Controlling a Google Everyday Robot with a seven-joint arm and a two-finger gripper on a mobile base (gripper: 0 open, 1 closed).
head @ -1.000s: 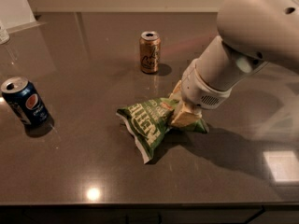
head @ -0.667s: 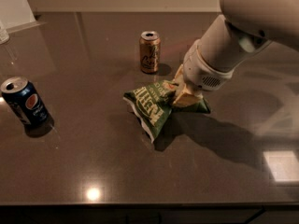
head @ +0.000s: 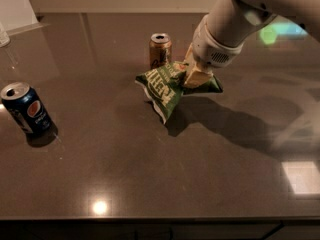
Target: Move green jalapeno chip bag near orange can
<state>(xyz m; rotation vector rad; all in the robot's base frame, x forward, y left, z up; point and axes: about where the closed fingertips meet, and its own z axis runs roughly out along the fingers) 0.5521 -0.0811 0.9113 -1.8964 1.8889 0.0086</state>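
Green jalapeno chip bag [head: 165,86] hangs crumpled in the grip of the robot's gripper [head: 196,76] above the middle of a dark, glossy bench [head: 150,174], its white lettering turned toward the camera and its lower corner pointing down at the surface. The pale jaws are closed on the bag's upper right part, pinching the foil between them, while the white arm [head: 235,19] reaches in from the upper right corner. Just behind and to the left of the bag stands the orange can [head: 160,50], upright with its silver top open; the bag's upper edge overlaps the can's lower side in this view, though whether the two touch cannot be told. A dark shadow of bag and arm spreads to the right across the bench. Well apart at the far left edge, a blue Pepsi can [head: 27,109] stands upright.
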